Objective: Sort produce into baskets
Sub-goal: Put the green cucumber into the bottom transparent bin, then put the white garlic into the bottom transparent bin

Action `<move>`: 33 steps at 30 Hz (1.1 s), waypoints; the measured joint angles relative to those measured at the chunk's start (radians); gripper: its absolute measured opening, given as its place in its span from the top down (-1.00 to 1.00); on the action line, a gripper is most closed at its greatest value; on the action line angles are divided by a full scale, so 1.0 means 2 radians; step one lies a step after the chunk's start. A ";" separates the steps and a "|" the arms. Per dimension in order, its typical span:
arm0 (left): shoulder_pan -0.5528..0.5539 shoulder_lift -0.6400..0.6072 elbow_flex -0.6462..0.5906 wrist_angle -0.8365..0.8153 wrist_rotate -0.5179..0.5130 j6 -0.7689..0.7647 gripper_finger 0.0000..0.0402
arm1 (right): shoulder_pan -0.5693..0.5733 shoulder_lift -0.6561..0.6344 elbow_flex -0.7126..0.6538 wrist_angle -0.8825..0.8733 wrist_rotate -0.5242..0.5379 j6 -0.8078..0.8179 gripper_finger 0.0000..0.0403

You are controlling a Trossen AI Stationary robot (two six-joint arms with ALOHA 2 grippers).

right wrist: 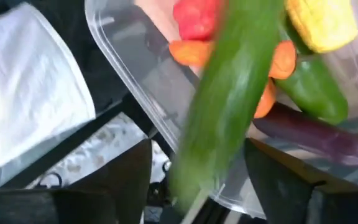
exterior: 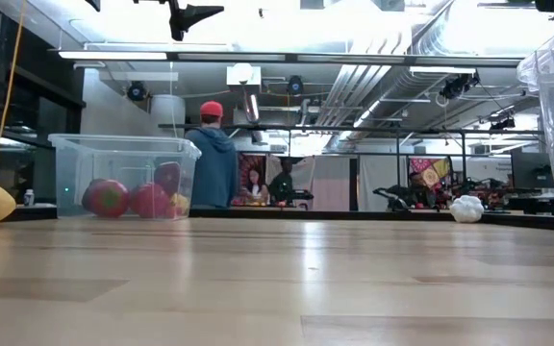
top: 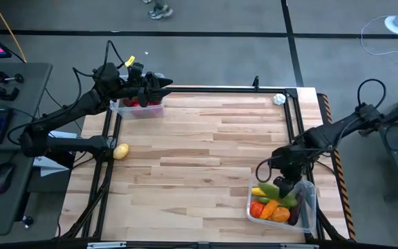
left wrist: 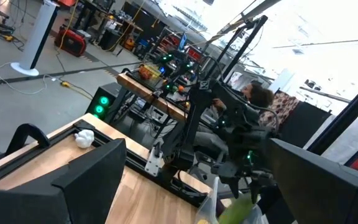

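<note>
R gripper (top: 287,181) sits over the near-right basket (top: 309,211); fingers (right wrist: 120,180) spread apart, a green cucumber (right wrist: 229,93) blurred between them and not visibly clamped, its far end above the basket's contents. Inside that basket: red pepper (right wrist: 196,18), orange pieces (right wrist: 191,51), yellow veg (right wrist: 322,22), green pepper (right wrist: 316,87), purple eggplant (right wrist: 328,138).

L gripper (top: 161,84) hangs over the far-left basket (exterior: 123,178), fingers (left wrist: 89,177) wide, nothing held. Red fruit (exterior: 109,198) lies in that basket.

Potato (top: 121,151) rests at table's (top: 199,152) left edge. Garlic (top: 279,99) sits at far-right corner. Person in red cap (exterior: 214,159) stands beyond the table.
</note>
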 joint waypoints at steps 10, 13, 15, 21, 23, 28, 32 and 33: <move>0.000 0.000 0.000 0.000 0.000 0.000 -0.87 | -0.011 -0.002 0.000 0.029 -0.053 -0.036 -0.33; 0.000 0.000 0.000 0.000 0.000 0.000 -0.87 | -0.039 -0.019 0.000 0.060 0.033 -0.033 -0.33; 0.000 0.000 0.000 0.000 0.000 0.000 -0.87 | -0.070 -0.029 0.000 0.059 0.131 -0.025 -0.33; 0.000 0.000 0.000 0.000 0.000 -0.002 -0.87 | -0.210 -0.026 0.000 -0.031 0.456 0.016 -0.33; 0.000 0.000 0.000 0.000 0.000 -0.006 -0.87 | -0.270 -0.017 -0.003 -0.061 0.544 0.024 -0.33; 0.000 0.000 0.000 0.000 -0.001 -0.012 -0.87 | -0.425 0.013 -0.048 -0.013 0.639 -0.018 -0.33; 0.000 0.000 0.000 0.000 -0.001 -0.023 -0.87 | -0.532 0.060 -0.094 0.090 0.618 -0.074 -0.27; 0.000 0.000 0.000 0.000 -0.001 -0.024 -0.87 | -0.554 0.074 -0.102 0.114 0.615 -0.078 -0.22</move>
